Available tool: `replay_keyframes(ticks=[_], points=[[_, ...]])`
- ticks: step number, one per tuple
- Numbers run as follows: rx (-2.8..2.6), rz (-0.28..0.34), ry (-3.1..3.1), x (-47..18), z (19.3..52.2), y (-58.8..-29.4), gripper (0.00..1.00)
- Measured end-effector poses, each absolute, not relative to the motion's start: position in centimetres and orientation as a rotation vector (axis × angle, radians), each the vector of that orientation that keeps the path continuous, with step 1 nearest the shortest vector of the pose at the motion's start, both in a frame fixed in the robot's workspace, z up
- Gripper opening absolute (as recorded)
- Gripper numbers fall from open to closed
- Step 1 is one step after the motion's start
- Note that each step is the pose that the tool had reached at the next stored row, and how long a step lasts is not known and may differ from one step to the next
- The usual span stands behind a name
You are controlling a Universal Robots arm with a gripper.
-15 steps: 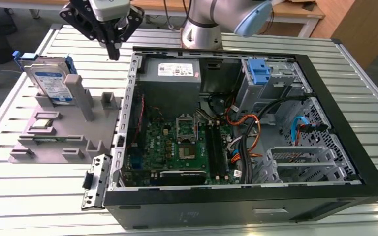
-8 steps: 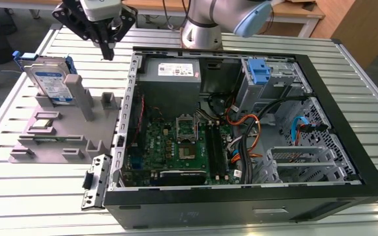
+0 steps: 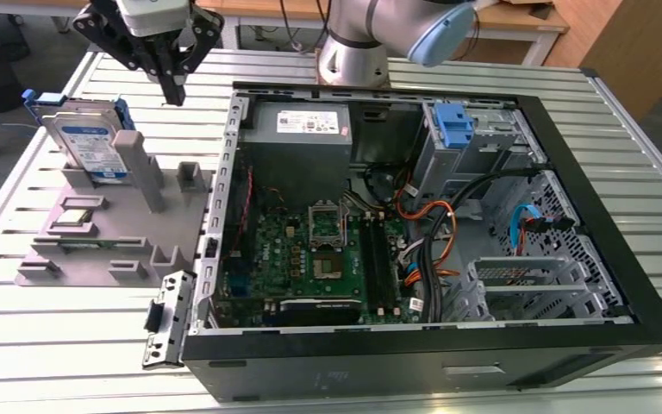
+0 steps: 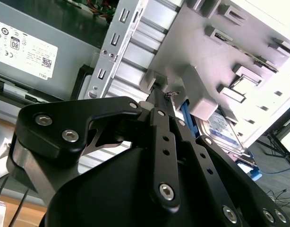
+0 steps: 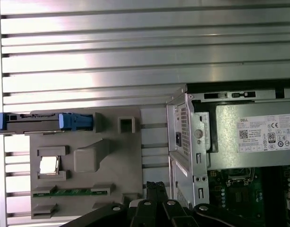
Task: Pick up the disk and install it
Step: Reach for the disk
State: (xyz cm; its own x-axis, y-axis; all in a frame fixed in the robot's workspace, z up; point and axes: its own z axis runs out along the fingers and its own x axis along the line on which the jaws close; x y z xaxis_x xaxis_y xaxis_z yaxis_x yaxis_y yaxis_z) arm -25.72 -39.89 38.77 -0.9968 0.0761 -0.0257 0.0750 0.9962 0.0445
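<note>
"One slatted metal table (image 3: 653,155) carries everything we see, yes?"

"Yes. The biggest thing on it is the open computer case (image 3: 607,259), lying on its side, with the green motherboard (image 3: 308,250) bare inside and the grey power supply (image 3: 308,129) at its far end."

"And at the exterior view's left of the case?"

"We see a grey fixture (image 3: 90,250) flat on the slats, just beside the case wall. The disk (image 3: 87,142) stands on edge in the fixture's far slot, its white-and-blue label facing us and the blue rails along its edges. In the first wrist view we look down on it edge-on (image 5: 36,122); in the second wrist view its label (image 4: 223,130) shows past the fingers."

"What of the gripper (image 3: 173,97)?"

"We find it hanging over the table near the fixture's far end, between the top of the disk and the corner of the case, apart from both. Its black fingers meet at the tips with nothing between them, as both wrist views show (image 4: 160,93) (image 5: 157,185)."

"Anything smaller?"

"We make out a blue latch (image 3: 454,129) in the case's drive bay, a square chip (image 5: 49,165) seated in the fixture, and a thin green board (image 5: 69,192) lying in a slot near it."
</note>
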Motion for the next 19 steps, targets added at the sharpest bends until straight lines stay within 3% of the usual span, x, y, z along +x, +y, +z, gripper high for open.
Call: replay_keyframes(ticks=[19], points=[[0.118, 0.068, 3.111, -27.1, 38.7, -39.9, 0.10]])
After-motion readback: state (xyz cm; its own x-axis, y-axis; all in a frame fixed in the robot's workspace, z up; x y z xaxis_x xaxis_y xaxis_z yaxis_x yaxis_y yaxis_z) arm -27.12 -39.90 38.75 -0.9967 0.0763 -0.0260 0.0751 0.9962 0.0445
